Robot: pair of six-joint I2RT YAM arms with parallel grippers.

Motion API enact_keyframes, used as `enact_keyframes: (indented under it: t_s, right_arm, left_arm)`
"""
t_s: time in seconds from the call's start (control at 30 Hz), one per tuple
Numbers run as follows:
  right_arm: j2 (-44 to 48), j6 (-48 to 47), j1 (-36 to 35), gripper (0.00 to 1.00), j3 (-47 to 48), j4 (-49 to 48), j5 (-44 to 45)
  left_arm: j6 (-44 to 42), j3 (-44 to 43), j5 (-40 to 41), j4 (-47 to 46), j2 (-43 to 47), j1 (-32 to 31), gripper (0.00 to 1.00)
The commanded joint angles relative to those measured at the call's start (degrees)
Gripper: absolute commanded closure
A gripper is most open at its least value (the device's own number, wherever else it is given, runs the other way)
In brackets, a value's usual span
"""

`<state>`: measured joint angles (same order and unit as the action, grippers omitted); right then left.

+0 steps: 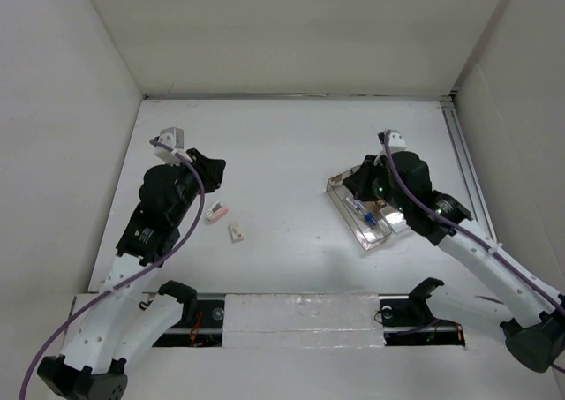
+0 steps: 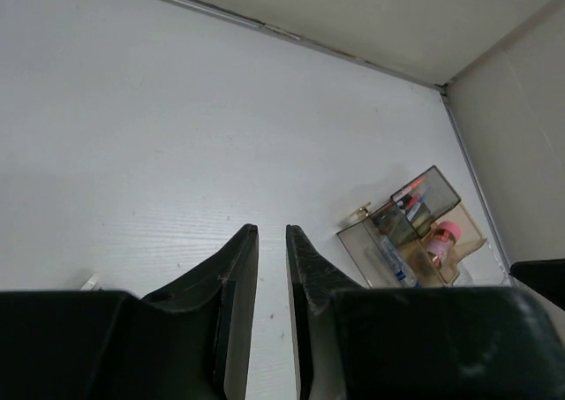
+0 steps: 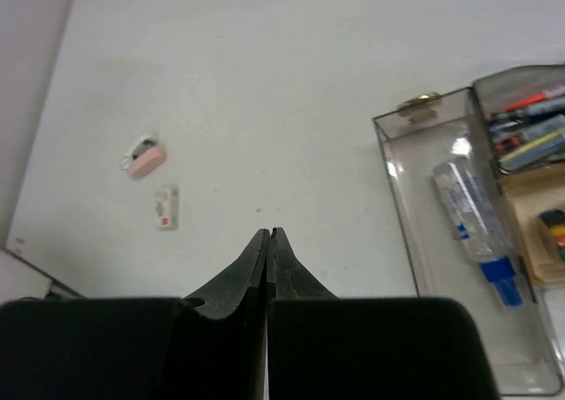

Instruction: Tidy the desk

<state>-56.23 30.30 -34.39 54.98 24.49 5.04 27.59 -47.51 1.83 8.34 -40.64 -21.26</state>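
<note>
Soft, even light falls from above on the desk [image 1: 291, 153], which reads pale grey. Shadows are faint: one under the left arm [image 1: 163, 210] near the left edge, another beside the clear tray [image 1: 362, 213] toward the right edge. The glossy strip [image 1: 300, 312] along the near edge shows mottled glare. In the right wrist view the tray floor carries a bright highlight; the right gripper's fingers [image 3: 238, 285] are black, nearly without detail. The left wrist view is dimmer, the left gripper's fingers [image 2: 231, 285] slightly soft.

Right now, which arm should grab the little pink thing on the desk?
Probably left. The left end effector is slightly open, high above the desk on the pink thing's side. The right end effector is shut, over by the clear tray.
</note>
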Motion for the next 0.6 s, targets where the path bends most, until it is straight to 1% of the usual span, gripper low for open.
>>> enact_keyframes:
  t_s: [0.0, 0.03, 0.1, 0.13, 0.17, 0.23, 0.3, 0.33, 0.37, 0.47, 0.5, 0.53, 0.57]
  right_arm:
    - [0.68, 1.25, -1.64, 1.00, -1.98, -9.10, -2.23]
    - [0.77, 1.42, -2.43, 1.00, -2.59, -10.07, -3.97]
    - [-0.63, 1.16, -2.96, 0.96, -2.34, -12.45, -9.75]
    - [-3.42, 0.64, -4.09, 0.93, -1.99, -12.71, -10.39]
    - [-5.10, 0.63, -6.45, 0.89, -1.37, -13.24, -10.23]
    - [-8.44, 0.55, -9.10, 0.87, -0.84, -13.94, -7.52]
    - [-13.28, 0.54, -12.27, 0.78, -0.66, -16.83, -6.80]
    - [-15.03, 0.89, -13.32, 0.72, -0.66, -18.24, -7.23]
    - [-19.05, 1.33, -14.55, 0.60, -0.40, -20.60, -7.15]
    - [-26.45, 2.30, -21.14, 0.50, 3.19, -22.64, -5.66]
    - [-31.70, 2.48, -25.16, 0.47, 6.25, -22.82, -3.04]
    - [-34.36, 2.13, -27.11, 0.45, 8.45, -22.82, -0.23]
    - [-37.17, 2.04, -28.87, 0.44, 8.48, -21.17, -0.20]
  left_arm:
    - [-2.54, -1.71, -3.47, -2.19, -1.80, 0.16, 0.84]
    - [-2.63, -1.71, -3.41, -2.10, -2.50, 0.16, 0.84]
    - [-2.89, -1.89, -2.45, -1.75, -3.21, 0.16, 0.84]
    - [-2.98, -1.89, -2.35, -1.14, -3.91, 0.16, 0.84]
    - [-3.25, -1.98, -0.26, -0.87, -4.35, 0.16, 0.83]
    - [-3.51, -2.15, 1.51, 0.53, -5.67, 0.16, 0.84]
    - [-3.34, -2.59, 2.83, 1.33, -6.20, 0.16, 0.87]
    - [-2.81, -2.68, 3.01, 1.16, -6.20, 0.16, 0.87]
    - [-2.55, -2.85, 3.18, 0.98, -6.03, 0.16, 0.87]
    - [-1.67, -3.12, 4.15, 0.10, -4.80, 0.16, 0.88]
    - [-1.49, -2.86, 4.76, 0.01, -4.10, 0.16, 0.88]
    - [-1.40, -2.86, 4.94, -0.68, -2.88, 0.16, 0.88]
    - [-1.14, -2.77, 5.12, -0.78, -2.51, 0.16, 0.88]
